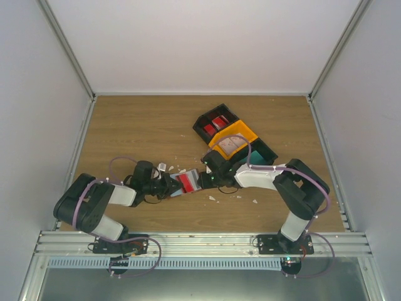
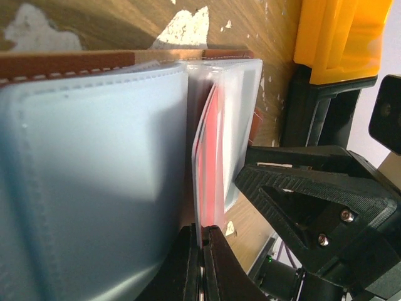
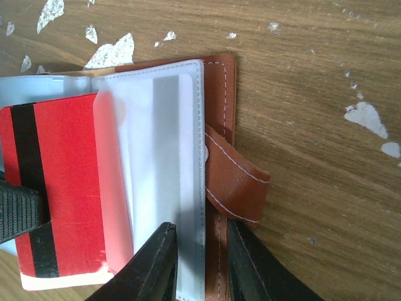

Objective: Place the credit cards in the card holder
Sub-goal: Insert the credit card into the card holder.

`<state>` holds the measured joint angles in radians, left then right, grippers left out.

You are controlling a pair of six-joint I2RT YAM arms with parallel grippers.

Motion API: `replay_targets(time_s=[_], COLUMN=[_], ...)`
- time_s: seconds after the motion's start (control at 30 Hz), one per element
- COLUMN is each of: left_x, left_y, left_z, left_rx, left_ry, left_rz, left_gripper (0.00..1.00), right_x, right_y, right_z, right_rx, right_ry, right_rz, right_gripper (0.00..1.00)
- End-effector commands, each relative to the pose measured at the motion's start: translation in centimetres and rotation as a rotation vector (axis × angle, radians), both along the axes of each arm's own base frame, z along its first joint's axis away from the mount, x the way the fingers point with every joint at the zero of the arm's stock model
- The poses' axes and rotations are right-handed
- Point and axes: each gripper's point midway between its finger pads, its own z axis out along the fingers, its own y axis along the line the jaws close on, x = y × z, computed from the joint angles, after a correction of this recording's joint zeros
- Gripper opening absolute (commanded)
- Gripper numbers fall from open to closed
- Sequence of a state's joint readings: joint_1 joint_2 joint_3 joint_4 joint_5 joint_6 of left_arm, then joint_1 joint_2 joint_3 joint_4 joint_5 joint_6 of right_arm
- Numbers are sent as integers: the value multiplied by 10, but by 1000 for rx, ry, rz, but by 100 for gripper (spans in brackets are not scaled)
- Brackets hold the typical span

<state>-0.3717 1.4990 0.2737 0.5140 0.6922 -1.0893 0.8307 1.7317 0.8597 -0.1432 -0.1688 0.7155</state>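
The card holder (image 1: 188,182) is found on the table (image 1: 138,125), between the left gripper (image 1: 171,185) on its left and the right gripper (image 1: 203,181) on its right. A credit card (image 3: 62,188) is lodged partly inside it. The bin tray (image 1: 245,130) is placed behind, to the right.

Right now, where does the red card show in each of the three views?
Top external: the red card lies low centre in the picture.
Left wrist: an edge-on red strip near the middle.
Right wrist: on the left side, with its black stripe showing.
Shared landmark: the card holder, open around the card.
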Motion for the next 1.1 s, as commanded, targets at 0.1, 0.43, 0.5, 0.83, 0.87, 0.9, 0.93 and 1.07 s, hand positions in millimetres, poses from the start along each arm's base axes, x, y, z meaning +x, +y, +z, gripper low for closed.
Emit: replay_targets(time_s=[0.1,0.43,0.5,0.83,0.87,0.9,0.93,1.07], left_x=[-12,-7,-7,-19,-20,-21,-21,-22], left_y=[15,26,23,17,17,17,18,20], left_z=[-19,-19,-21,-34,-35,-36,-36,-39], left_rx=[79,116,106,85,87,91,95,115], left_ry=[61,-14,-22,-25,-24,-25,-26,-19], left_rz=[57,117,95,40,38,36,36,45], left_gripper=[0,0,0,0,0,0,0,0], right_x=[-63,-69,-71,-76,-76,-75,-75,-74], right_y=[-43,-47,-46,-41,-40,-40,-40,-41], right_z=[-59,-67,-68,-73,-73,-72,-72,-72], right_rx=[-224,-209,-197,-163,-162,-160,-160,-165], right_ry=[239,247,256,277,275,274,271,266], right_rz=[55,51,53,69,67,67,65,58], right_gripper=[26,26,26,25,25,25,25,25])
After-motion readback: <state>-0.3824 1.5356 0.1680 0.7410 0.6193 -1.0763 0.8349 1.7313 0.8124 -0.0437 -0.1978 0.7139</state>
